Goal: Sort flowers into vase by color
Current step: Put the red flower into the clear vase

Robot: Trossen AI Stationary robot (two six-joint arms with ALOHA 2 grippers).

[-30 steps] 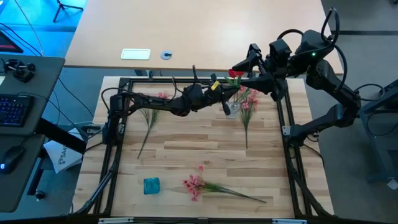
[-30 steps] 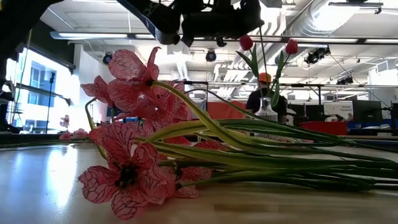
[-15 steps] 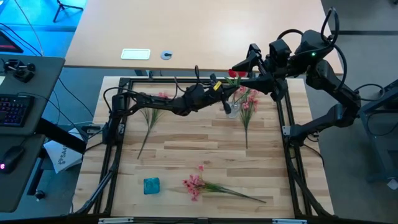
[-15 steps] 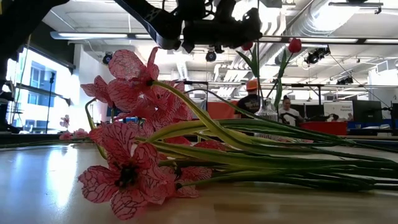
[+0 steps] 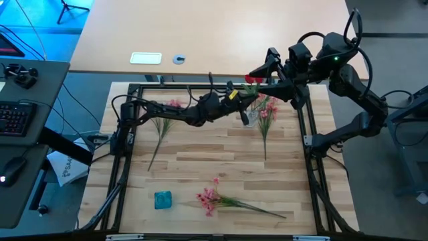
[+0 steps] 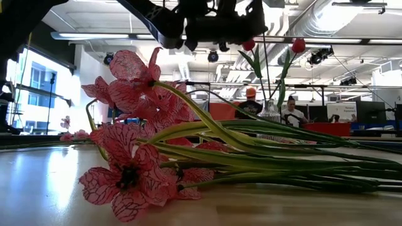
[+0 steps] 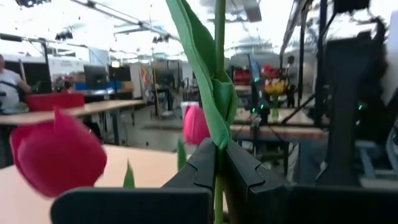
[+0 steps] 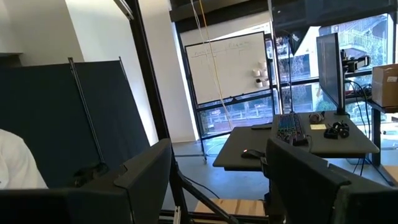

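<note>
over the vase (image 5: 250, 118), left fingers (image 7: 245, 174) clamp a red flower's stem (image 7: 218, 37).

red flowers (image 6: 298, 45): 3 (all upright) | pink sprays (image 5: 210, 197): 3 | vase (image 5: 251, 119): 1 — blue block (image 5: 162, 199): 1

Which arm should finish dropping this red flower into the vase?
Left. Its gripper is shut on the red flower's stem, right over the vase. The right gripper is open, empty and up at the table's far edge.
</note>
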